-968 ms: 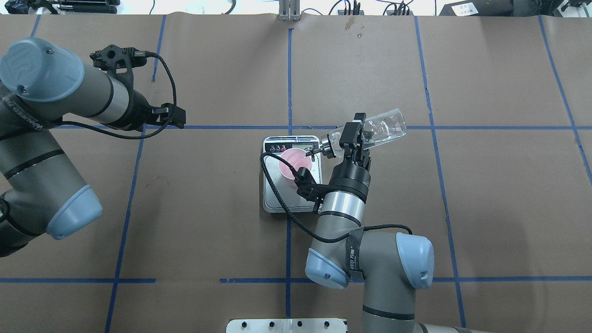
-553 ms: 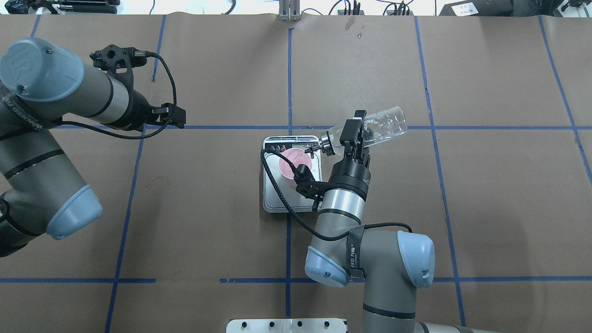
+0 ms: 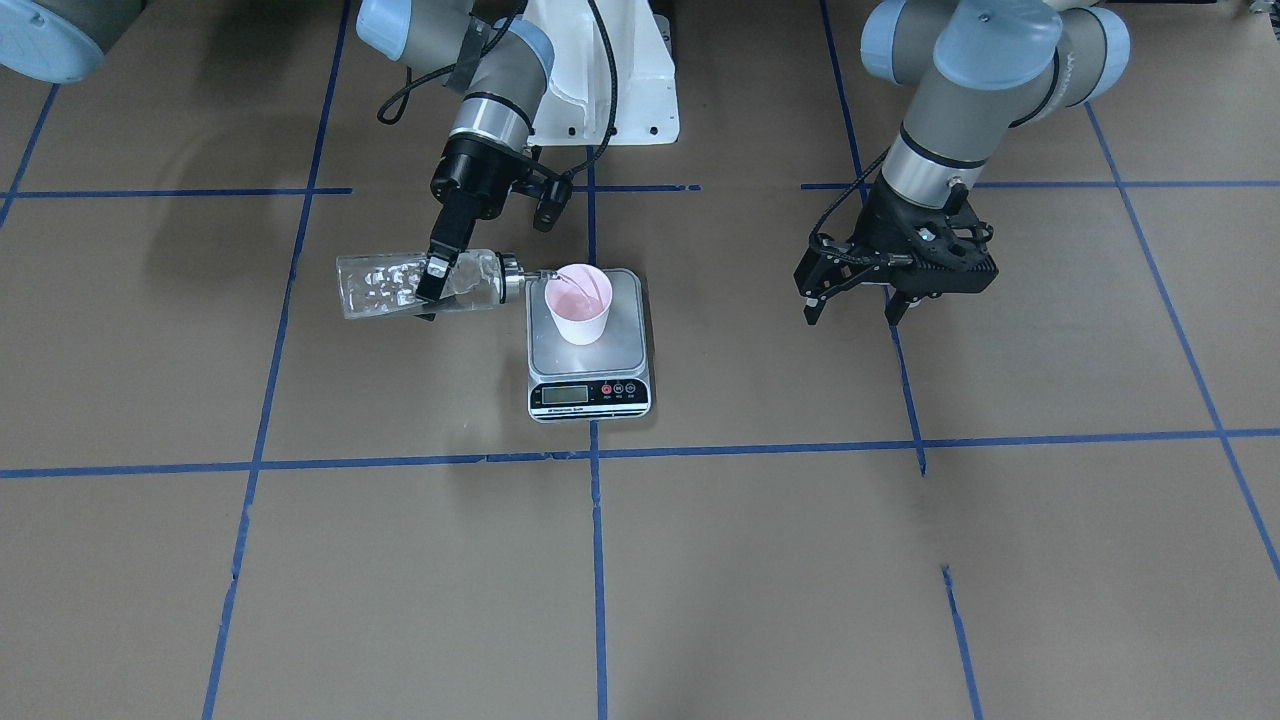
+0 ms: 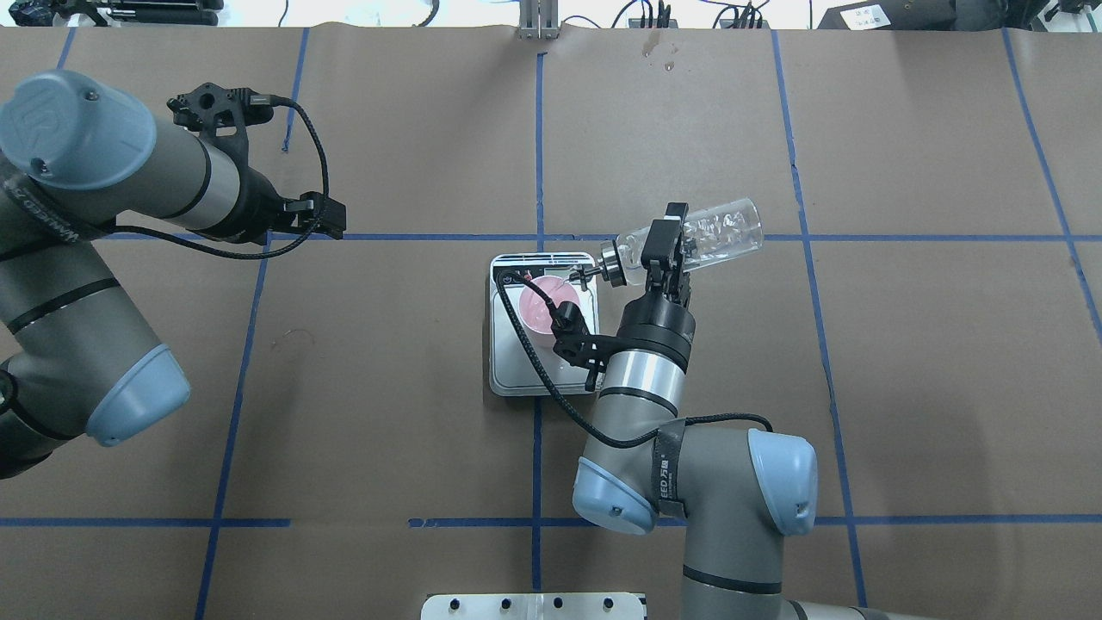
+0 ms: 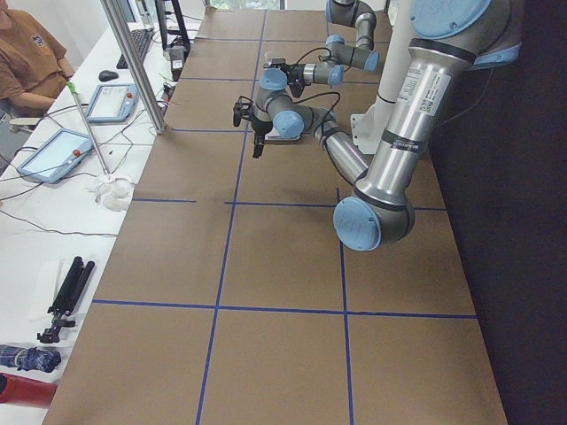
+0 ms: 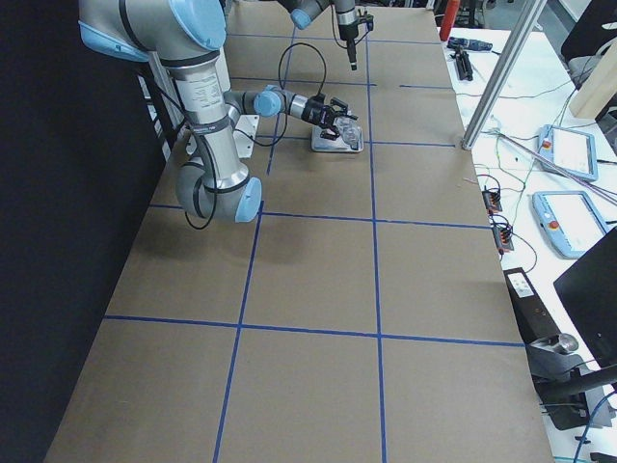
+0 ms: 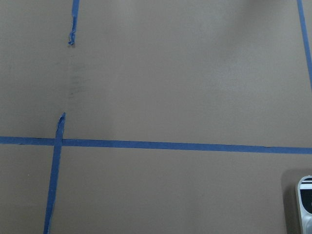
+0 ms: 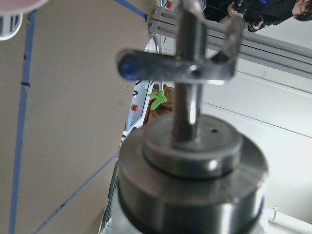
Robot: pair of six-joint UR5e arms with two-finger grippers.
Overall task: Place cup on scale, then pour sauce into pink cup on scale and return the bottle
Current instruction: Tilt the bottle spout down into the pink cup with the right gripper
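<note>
The pale pink cup [image 3: 578, 305] stands upright on the steel plate of the scale [image 3: 590, 385]. My right gripper [image 3: 435, 285] is shut on the clear glass bottle [image 3: 385, 285] and holds it tipped almost level. Its silver spout cap [image 3: 512, 277] reaches the cup's rim. Clear sauce shows inside the glass; a thin stream runs into the cup. From overhead, the bottle [image 4: 715, 231] lies right of the cup [image 4: 541, 312] and the scale [image 4: 516, 370], held by the right gripper [image 4: 667, 245]. The right wrist view is filled by the cap [image 8: 192, 161]. My left gripper [image 3: 850, 310] is open and empty, hovering far from the scale.
Brown paper with blue tape lines [image 4: 538, 129] covers the table. A white robot base plate [image 3: 610, 90] sits at the robot's side. A corner of the scale [image 7: 306, 204] shows in the left wrist view. Operator desks with tablets [image 5: 53, 155] lie beyond the far edge.
My right gripper with the bottle has barely moved, the spout still over the cup. The left arm has not moved.
</note>
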